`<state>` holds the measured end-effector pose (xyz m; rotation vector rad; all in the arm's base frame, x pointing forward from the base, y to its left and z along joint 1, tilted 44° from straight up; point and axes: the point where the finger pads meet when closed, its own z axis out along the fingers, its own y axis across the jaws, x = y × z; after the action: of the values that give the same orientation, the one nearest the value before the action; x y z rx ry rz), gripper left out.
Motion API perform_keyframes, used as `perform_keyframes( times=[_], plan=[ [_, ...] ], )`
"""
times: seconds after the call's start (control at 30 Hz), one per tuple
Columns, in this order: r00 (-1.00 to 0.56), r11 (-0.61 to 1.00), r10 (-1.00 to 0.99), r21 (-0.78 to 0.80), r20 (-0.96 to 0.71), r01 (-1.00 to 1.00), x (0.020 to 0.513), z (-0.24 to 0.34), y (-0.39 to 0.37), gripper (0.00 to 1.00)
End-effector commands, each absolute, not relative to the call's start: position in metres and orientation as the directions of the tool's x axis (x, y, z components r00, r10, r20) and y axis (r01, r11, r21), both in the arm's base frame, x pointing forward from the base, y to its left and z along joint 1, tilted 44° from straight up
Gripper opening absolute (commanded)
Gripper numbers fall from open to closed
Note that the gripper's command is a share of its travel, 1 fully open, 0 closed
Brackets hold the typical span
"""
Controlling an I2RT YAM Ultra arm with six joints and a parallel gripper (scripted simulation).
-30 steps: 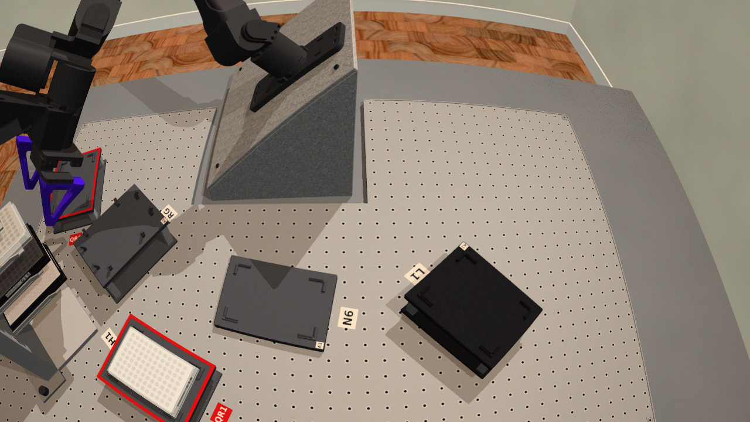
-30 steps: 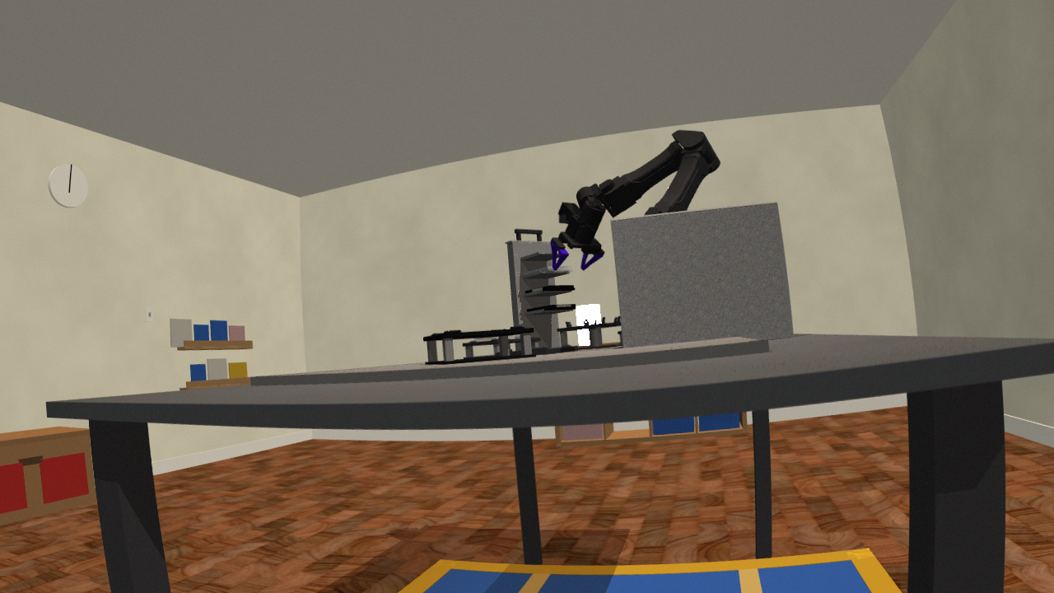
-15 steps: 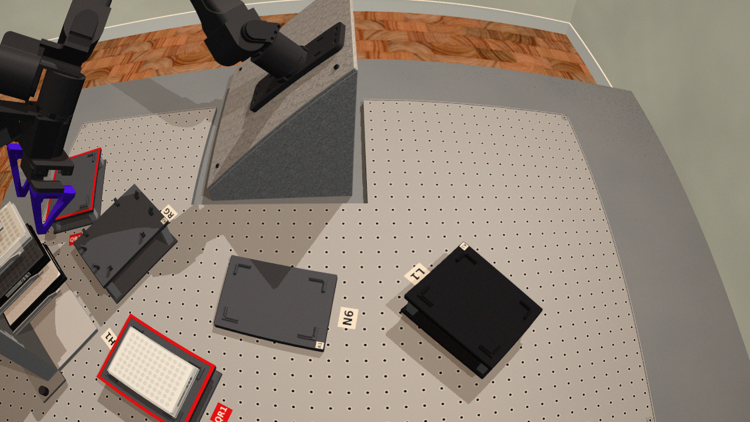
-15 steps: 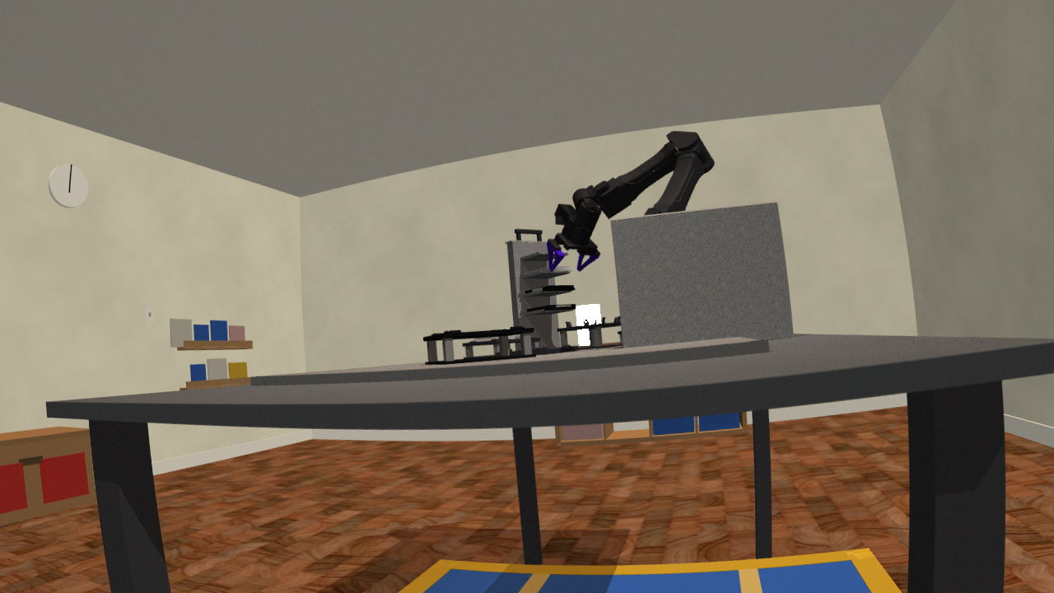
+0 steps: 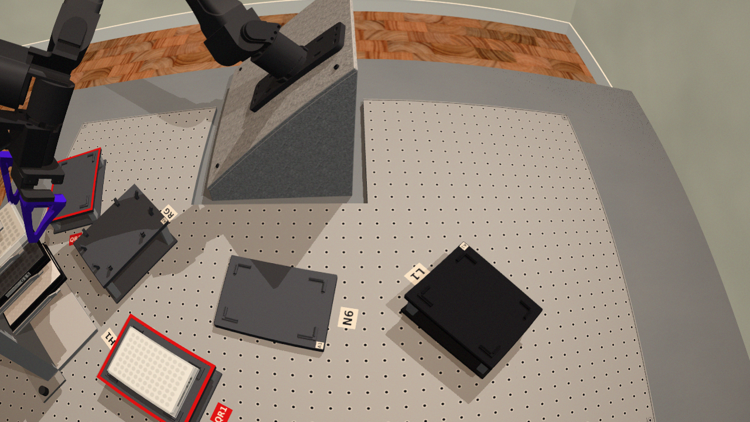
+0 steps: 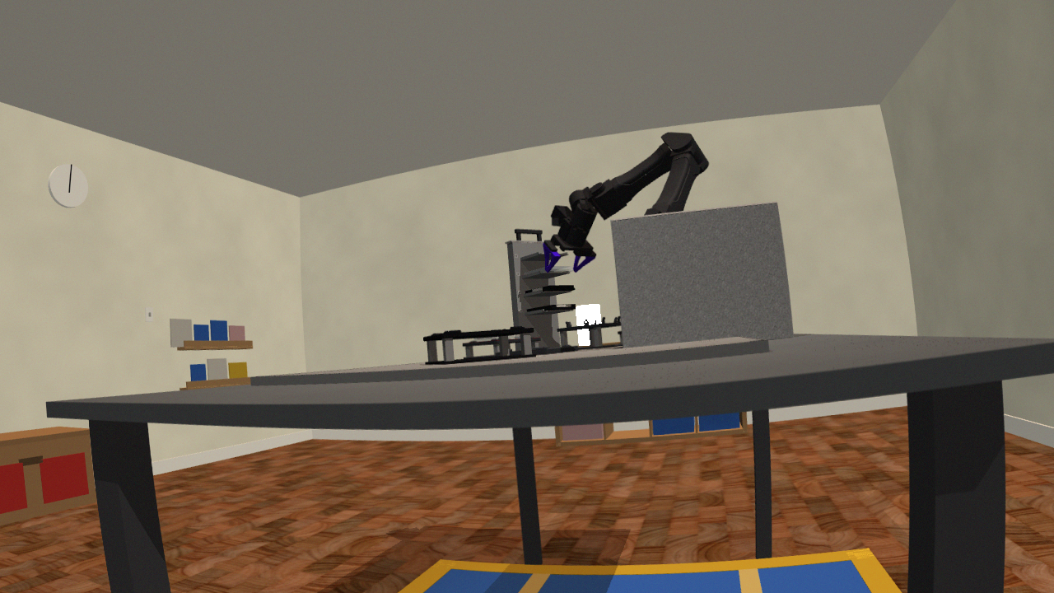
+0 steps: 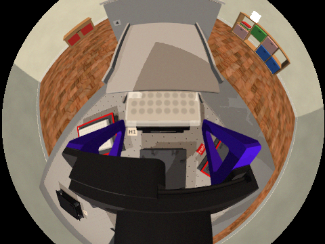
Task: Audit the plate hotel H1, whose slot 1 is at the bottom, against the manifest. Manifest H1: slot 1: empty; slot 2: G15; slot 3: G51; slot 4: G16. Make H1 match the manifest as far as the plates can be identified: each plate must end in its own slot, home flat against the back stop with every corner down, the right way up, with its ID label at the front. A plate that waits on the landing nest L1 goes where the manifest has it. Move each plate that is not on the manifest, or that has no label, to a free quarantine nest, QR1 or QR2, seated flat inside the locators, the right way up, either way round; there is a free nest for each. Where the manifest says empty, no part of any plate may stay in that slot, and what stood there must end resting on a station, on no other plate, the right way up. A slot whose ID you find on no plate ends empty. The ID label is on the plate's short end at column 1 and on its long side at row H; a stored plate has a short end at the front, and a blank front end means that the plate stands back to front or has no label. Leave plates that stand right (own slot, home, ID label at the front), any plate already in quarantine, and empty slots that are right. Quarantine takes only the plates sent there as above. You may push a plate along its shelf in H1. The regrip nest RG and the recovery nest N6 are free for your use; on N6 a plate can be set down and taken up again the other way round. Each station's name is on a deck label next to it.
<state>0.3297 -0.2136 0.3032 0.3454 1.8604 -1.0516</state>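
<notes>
The plate hotel H1 (image 5: 20, 272) stands at the far left edge of the deck; it also shows in the side view (image 6: 536, 291). A white plate (image 7: 162, 108) juts out at the front of an upper slot, just under the top shelf (image 7: 162, 59). A dark plate (image 5: 23, 265) sits in a slot below it. My gripper (image 5: 29, 212) (image 7: 163, 123) is open and empty, and hovers just in front of the hotel, above the white plate's front end. Another white plate (image 5: 150, 370) lies in quarantine nest QR1. No ID label is readable.
Quarantine nest QR2 (image 5: 78, 183) is bare, just behind my gripper. The regrip nest RG (image 5: 123, 238), recovery nest N6 (image 5: 275, 299) and landing nest L1 (image 5: 471, 304) hold no plate. The grey wedge block (image 5: 293, 120) carries my arm's base.
</notes>
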Motion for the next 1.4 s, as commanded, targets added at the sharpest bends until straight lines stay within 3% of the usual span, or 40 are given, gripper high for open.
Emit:
perform_keyframes(
  times=[0.0,0.37,0.4,1.37],
  plan=[
    [-0.507,0.597,-0.198,-0.513,-0.839,0.617,0.3335,0.3101,-0.2127,1.00],
    [-0.507,0.597,-0.198,-0.513,-0.839,0.617,0.3390,0.3134,-0.2155,1.00],
    [-0.507,0.597,-0.198,-0.513,-0.839,0.617,0.3390,0.3134,-0.2155,0.86],
    [-0.507,0.597,-0.198,-0.513,-0.839,0.617,0.3358,0.3118,-0.2136,0.86]
  ],
)
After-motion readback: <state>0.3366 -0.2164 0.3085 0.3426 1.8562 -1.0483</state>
